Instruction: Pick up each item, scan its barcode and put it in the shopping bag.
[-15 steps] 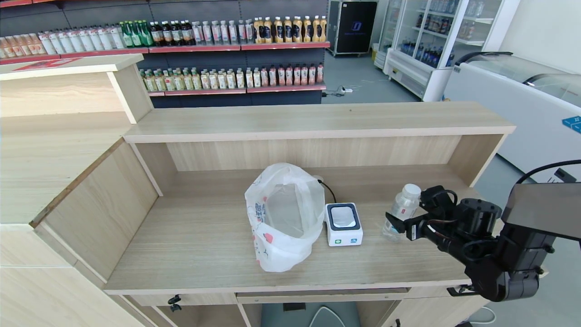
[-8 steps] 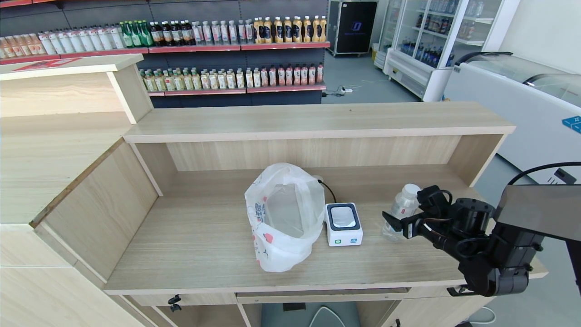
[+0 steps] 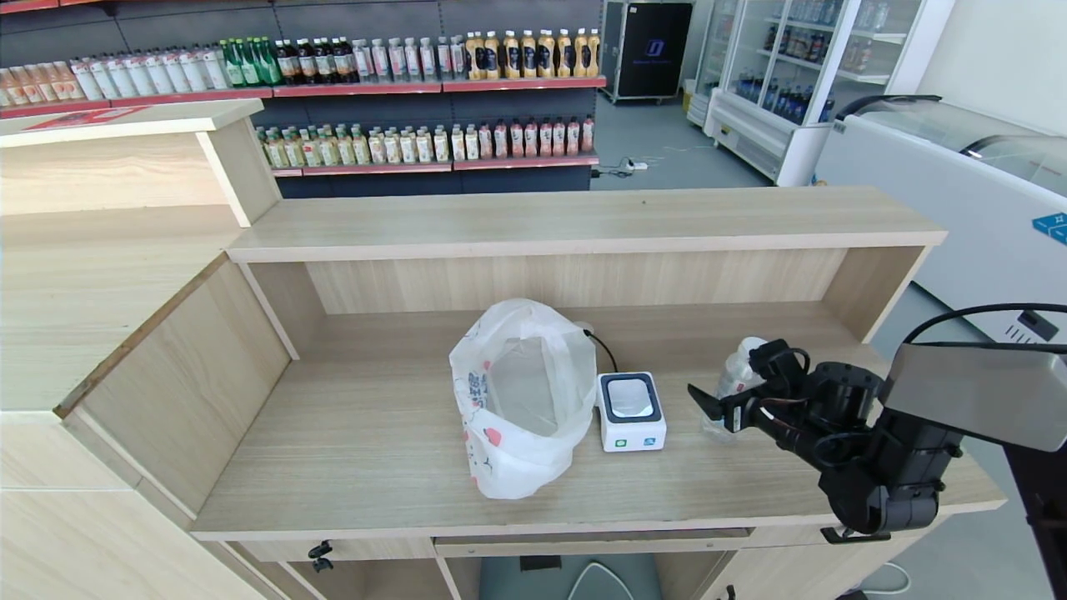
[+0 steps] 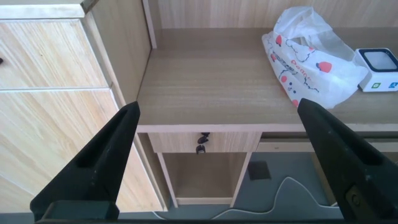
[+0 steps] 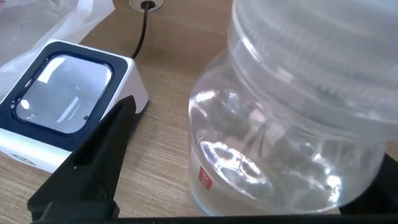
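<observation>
1. On the counter point(image 3: 375, 454), near its right edge, head view: right gripper point(image 3: 733, 385) had slid in toward the scanner point(image 3: 633, 410), its spread fingers now flanking the upright bottle point(image 3: 737, 372); not yet clenched.
2. Left wrist view: left gripper point(image 4: 214, 109) released, hanging off the counter's front edge, shopping bag point(image 4: 314, 56) beyond.
3. Right wrist view: bottle stood between the open jaws. Grasp looked ready; scan and bagging remained.
</observation>
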`<state>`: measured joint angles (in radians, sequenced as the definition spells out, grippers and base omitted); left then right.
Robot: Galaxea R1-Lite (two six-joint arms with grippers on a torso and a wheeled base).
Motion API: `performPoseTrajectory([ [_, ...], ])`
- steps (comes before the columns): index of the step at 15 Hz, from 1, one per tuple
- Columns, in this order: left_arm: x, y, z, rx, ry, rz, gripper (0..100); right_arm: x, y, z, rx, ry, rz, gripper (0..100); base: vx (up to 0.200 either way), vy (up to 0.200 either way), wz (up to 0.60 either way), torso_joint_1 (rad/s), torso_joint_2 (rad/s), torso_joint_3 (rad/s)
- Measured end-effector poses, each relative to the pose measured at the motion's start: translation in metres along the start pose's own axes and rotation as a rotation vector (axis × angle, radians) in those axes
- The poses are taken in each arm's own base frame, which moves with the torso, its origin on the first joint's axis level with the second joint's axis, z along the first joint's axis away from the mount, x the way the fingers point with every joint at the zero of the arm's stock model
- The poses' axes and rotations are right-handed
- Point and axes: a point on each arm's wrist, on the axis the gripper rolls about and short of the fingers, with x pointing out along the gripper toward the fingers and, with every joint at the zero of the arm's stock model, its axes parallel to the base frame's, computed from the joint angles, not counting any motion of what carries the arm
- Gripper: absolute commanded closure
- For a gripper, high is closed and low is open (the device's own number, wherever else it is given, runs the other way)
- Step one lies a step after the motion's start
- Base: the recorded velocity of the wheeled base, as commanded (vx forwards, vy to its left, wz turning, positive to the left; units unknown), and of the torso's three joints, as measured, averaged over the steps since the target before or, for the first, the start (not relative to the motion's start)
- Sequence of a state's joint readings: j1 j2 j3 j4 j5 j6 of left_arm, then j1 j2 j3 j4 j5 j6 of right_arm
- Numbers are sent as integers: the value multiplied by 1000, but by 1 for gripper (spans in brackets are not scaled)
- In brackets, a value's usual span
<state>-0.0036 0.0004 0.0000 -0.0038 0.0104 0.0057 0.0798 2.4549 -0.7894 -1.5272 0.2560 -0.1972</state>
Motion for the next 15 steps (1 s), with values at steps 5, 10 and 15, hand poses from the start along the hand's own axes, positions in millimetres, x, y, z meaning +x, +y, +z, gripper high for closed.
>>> performPoseTrajectory([
  [5, 0, 0, 0, 0, 0, 0, 0, 16, 4, -1, 10, -38, 44, 100, 0, 0, 0, 0, 0, 0],
  [10, 0, 0, 0, 0, 0, 1, 0, 18, 6, -3, 13, -39, 46, 100, 0, 0, 0, 0, 0, 0],
  [15, 0, 0, 0, 0, 0, 1, 0, 0, -4, 9, 130, -41, 104, 100, 0, 0, 0, 0, 0, 0],
])
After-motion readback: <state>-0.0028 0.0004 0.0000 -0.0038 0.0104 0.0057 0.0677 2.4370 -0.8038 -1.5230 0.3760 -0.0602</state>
